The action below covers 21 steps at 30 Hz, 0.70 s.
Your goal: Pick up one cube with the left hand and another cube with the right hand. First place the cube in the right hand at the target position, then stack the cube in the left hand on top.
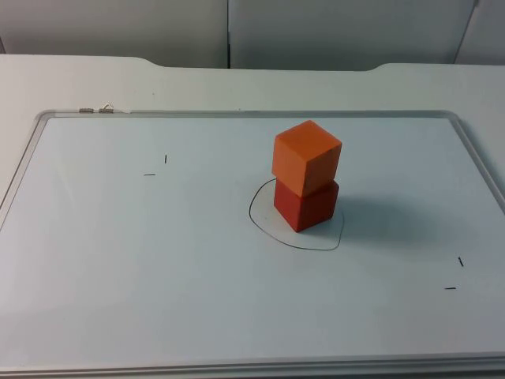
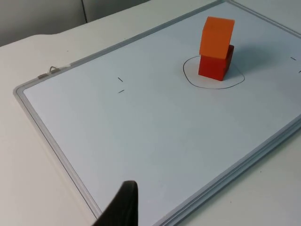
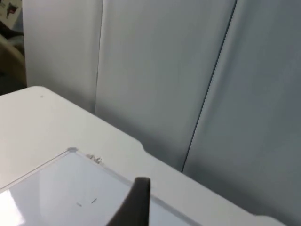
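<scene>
An orange cube [image 1: 307,156] sits on top of a red cube [image 1: 308,204], turned a little so that its edges do not line up with those below and it overhangs slightly on the left side. The red cube rests flat on a whiteboard [image 1: 158,260], inside a hand-drawn black outline [image 1: 264,229] that loops around its base. The stack stands right of the board's centre and casts a soft shadow to the right.

The left wrist view shows the same stack, orange cube [image 2: 216,36] over red cube [image 2: 214,66], within the outline [image 2: 235,84]. Small black tick marks lie on the board: a pair on the far left [image 1: 158,166] and a pair on the near right [image 1: 455,274], both well apart from the cubes. A metal clip [image 1: 96,109] sits at the board's far-left rim.

The board lies on the white table [image 1: 79,79], which ends at a grey wall [image 1: 331,31].

The left tool [image 2: 123,207] hangs above the board's edge, well apart from the stack; one dark fingertip is seen, and I cannot tell how wide it stands. The right tool [image 3: 136,202] is raised, facing the wall [image 3: 164,80] over a corner of the board [image 3: 56,188]; its width cannot be told either.
</scene>
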Each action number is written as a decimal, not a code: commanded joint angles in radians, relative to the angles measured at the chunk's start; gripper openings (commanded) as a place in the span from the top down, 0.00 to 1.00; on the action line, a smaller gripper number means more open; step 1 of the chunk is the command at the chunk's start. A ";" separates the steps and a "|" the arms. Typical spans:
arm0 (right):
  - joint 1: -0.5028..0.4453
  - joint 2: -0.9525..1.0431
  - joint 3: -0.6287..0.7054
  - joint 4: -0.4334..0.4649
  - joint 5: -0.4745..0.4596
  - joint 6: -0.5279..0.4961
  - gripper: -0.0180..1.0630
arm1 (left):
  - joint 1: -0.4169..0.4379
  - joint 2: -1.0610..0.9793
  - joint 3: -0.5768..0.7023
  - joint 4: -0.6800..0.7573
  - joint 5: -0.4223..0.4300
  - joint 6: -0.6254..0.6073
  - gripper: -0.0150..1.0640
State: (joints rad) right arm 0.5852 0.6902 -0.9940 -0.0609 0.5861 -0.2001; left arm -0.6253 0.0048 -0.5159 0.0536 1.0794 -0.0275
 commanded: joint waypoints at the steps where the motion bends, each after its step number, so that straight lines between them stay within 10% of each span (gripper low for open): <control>1: 0.004 -0.031 0.005 0.043 0.065 -0.037 0.16 | -0.006 -0.005 0.002 0.001 -0.001 -0.010 0.01; 10: 0.004 -0.193 0.083 0.364 0.283 -0.245 0.16 | -0.004 -0.005 0.002 0.001 -0.001 -0.010 0.01; 17: 0.004 -0.341 0.275 0.375 0.268 -0.245 0.16 | 0.095 -0.005 0.002 0.003 -0.001 -0.006 0.01; 21: 0.004 -0.472 0.369 0.317 0.284 -0.180 0.16 | 0.290 -0.005 0.002 0.003 -0.001 -0.006 0.01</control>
State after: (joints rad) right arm 0.5863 0.2708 -0.6532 0.2940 0.8618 -0.4233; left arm -0.4162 0.0048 -0.5159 0.0558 1.0801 -0.0291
